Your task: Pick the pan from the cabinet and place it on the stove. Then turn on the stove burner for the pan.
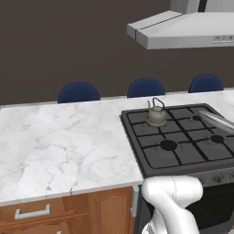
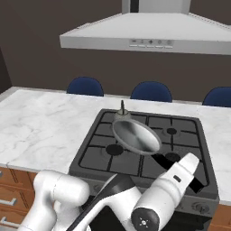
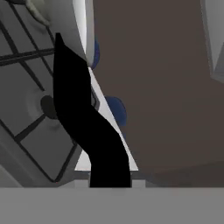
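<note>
Pan [image 2: 136, 134] is out of the cabinet and held in the air over the stove [image 2: 108, 167], tilted, bowl facing the right base camera. It hangs above the middle of the grates, roughly between the front-left burner [image 2: 114, 149] and the right-hand ones. In the left base view only its rim [image 1: 217, 119] pokes in at the right edge, above the grate.

Handle [image 3: 83, 122] runs up from between the fingers in the hand view — the gripper [image 2: 195, 177] looks clenched on the handle's end, though the finger tips themselves are hidden behind it. Judged grasping.

Kettle [image 1: 156, 114] sits on the rear-left burner; in the right base view the pan hides most of it.

Step in hand: setting the pan on a burner.
- Level the pan first — lowered at this tilt, one edge would strike the grate and twist the handle in the grip.
- Pick a free burner, well apart from the kettle; front-left looks open.
- Centre the bowl over the burner ring, then descend straight.
- Let go only once the base rests flat on the grate.
- Note which burner — the knob choice depends on it.
</note>
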